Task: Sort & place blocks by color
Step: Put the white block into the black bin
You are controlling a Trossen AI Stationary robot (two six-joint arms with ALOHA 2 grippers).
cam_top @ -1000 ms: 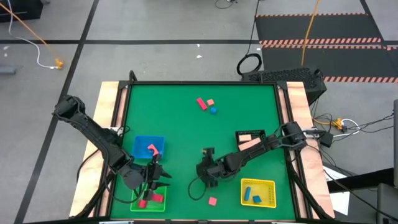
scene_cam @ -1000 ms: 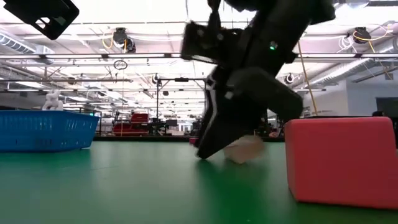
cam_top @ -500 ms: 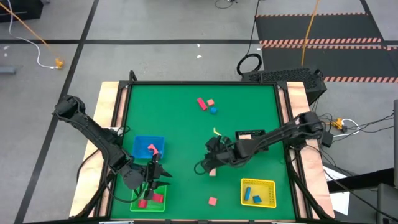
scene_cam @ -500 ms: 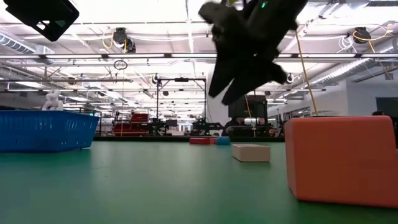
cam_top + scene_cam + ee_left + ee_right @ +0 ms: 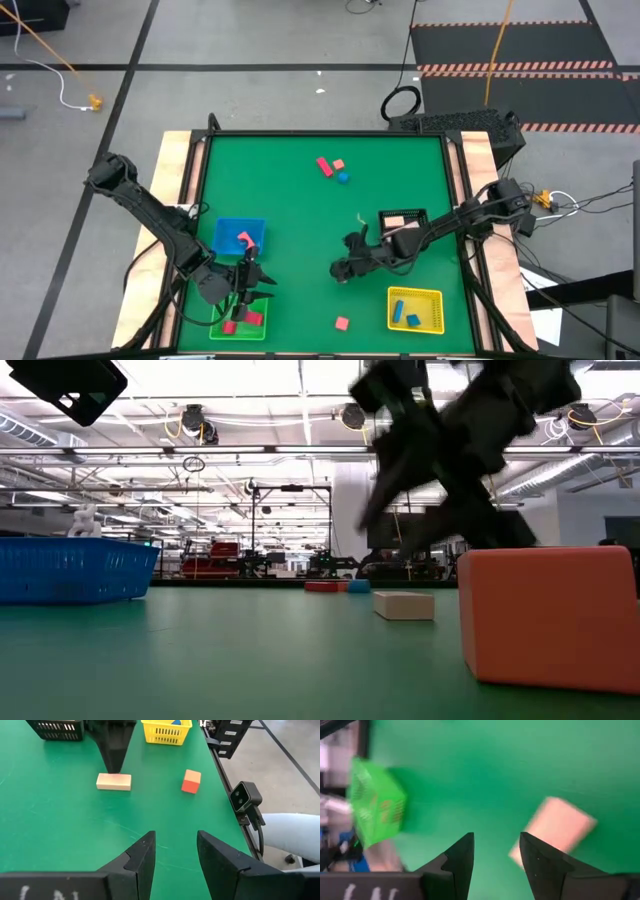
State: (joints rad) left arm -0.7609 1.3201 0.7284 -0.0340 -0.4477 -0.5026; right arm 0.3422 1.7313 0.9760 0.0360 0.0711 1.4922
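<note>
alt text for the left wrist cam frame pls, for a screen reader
The left arm's open, empty tool looks across a green table at a tan bar block lying flat and a red cube to one side of it. The other arm's dark tool hangs just above the bar, with a black tray and a yellow tray beyond.

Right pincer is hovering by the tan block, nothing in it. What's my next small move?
Probably lower the open right pincer straight over the tan block and close. The block lies flat on the green table, free of its fingers, outside every tray.
</note>
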